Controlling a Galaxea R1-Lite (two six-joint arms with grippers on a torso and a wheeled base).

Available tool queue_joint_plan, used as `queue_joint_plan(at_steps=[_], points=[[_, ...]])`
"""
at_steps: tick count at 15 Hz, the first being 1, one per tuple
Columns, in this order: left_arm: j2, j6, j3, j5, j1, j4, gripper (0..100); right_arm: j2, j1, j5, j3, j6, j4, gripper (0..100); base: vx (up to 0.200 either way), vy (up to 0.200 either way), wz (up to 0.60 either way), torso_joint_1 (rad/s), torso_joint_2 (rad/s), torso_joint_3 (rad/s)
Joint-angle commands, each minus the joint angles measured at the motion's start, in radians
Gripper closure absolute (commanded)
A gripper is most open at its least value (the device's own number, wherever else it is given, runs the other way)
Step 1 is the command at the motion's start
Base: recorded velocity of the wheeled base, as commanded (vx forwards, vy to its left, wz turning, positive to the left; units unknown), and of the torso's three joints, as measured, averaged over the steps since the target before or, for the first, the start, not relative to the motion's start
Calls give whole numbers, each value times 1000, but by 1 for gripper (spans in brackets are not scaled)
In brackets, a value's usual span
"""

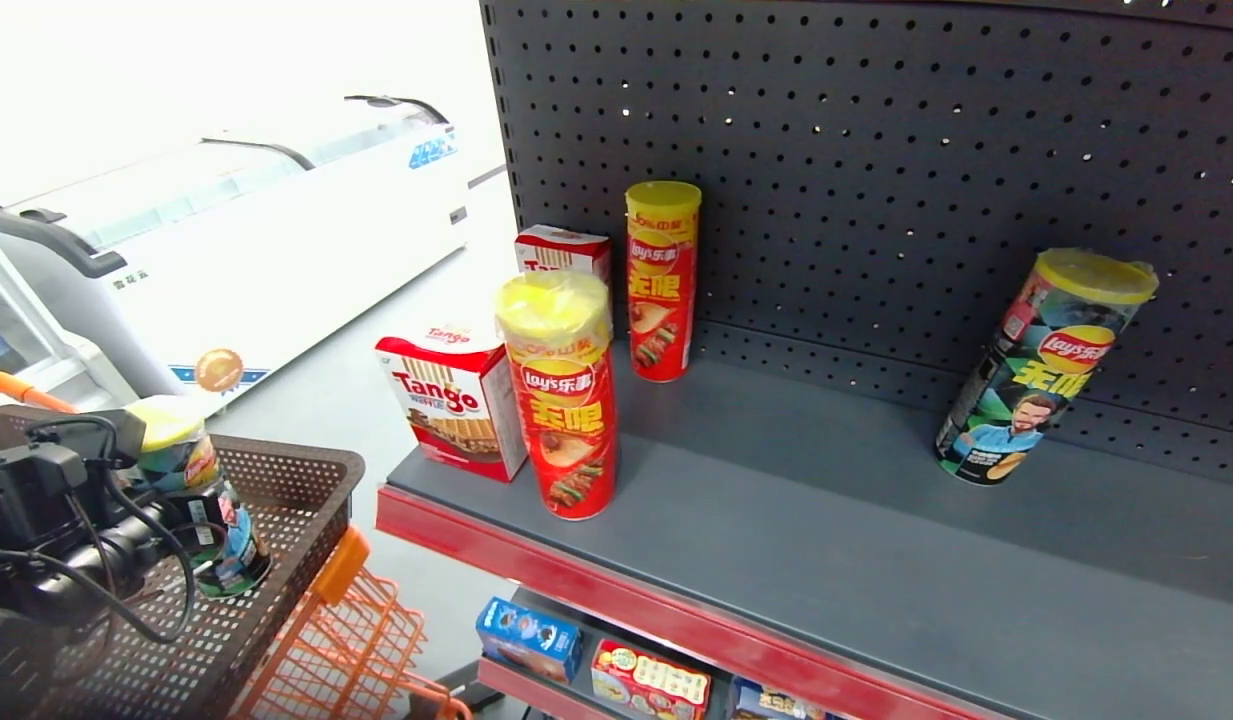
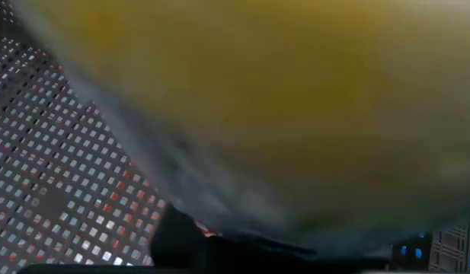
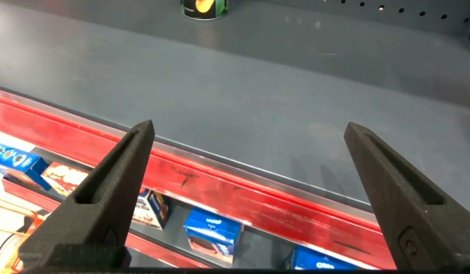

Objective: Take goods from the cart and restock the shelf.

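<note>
Left gripper (image 1: 181, 540) sits at the chip can (image 1: 186, 470) standing in the cart basket (image 1: 306, 500); it is clamped on the can. Right gripper (image 3: 250, 131), jaws apart and holding nothing, hangs over the red front edge of the shelf (image 1: 826, 560). At the shelf's left front corner: wafer box (image 1: 456, 400) and red can (image 1: 566, 400). At the back edge: second red can (image 1: 662, 280); dark can (image 1: 1036, 370) standing near the pegboard. Step judged: pick-up from the cart. The next move calls for a firm grip, a lift clear of the basket rim, then placement on the shelf's bare middle.
</note>
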Motion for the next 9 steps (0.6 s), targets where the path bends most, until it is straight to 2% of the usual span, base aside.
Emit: queue_joint_plan(at_steps=[1, 5, 7, 9], points=[[-14, 2, 1, 0, -5, 6, 100, 1, 0, 0, 0, -1, 0, 0, 0, 0, 0, 0, 0, 0], [-184, 2, 9, -38, -53, 53, 100, 1, 0, 0, 0, -1, 0, 0, 0, 0, 0, 0, 0, 0], [-258, 41, 1, -44, -68, 66, 100, 1, 0, 0, 0, -1, 0, 0, 0, 0, 0, 0, 0, 0], [-308, 42, -3, -46, -91, 66, 100, 1, 0, 0, 0, -1, 0, 0, 0, 0, 0, 0, 0, 0]])
